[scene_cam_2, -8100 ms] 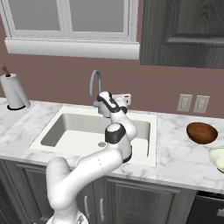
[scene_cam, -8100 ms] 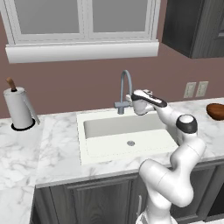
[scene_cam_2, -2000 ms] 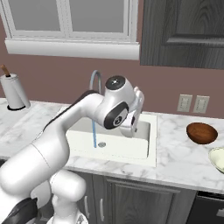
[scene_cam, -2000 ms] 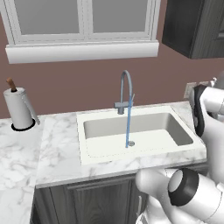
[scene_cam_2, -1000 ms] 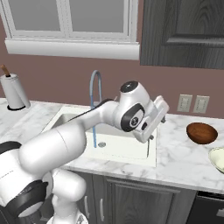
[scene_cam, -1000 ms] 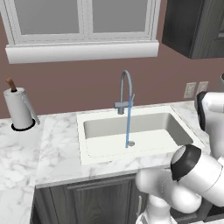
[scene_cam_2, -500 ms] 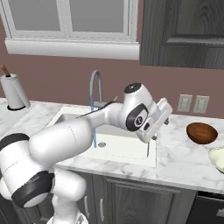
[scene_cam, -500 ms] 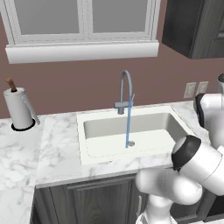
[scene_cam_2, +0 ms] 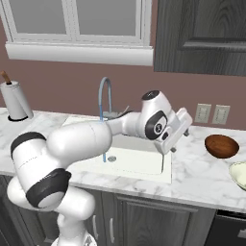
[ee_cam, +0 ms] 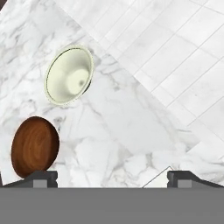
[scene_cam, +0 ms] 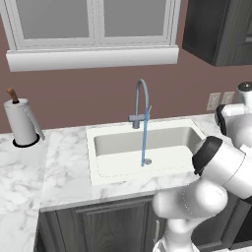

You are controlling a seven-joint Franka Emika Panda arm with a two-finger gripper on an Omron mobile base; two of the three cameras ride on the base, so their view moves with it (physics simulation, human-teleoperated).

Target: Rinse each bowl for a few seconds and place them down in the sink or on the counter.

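A glossy reddish-brown bowl [scene_cam_2: 221,145] sits on the marble counter [scene_cam_2: 202,178] right of the sink [scene_cam_2: 144,174]. In the hand view this bowl [ee_cam: 35,146] lies at the lower left, just above my left fingertip. A pale greenish-white bowl [ee_cam: 69,75] rests beyond it, and also shows at the counter's right edge [scene_cam_2: 239,173]. My gripper [scene_cam_2: 168,148] hangs open and empty above the counter, between the sink and the brown bowl, touching neither. Its fingertips [ee_cam: 41,177] stand wide apart. A thin stream of water [scene_cam: 144,138] runs from the grey faucet [scene_cam: 141,101] into the sink [scene_cam: 113,179].
A paper towel roll [scene_cam: 20,128] stands on the counter far left of the sink. Two wall outlets [scene_cam_2: 211,114] sit behind the brown bowl. In the hand view the counter's edge runs diagonally, with tiled floor [ee_cam: 175,52] beyond it.
The arm has swung further right, from over the sink's right side to the counter near the bowls. The gripper stayed open. Water keeps running.
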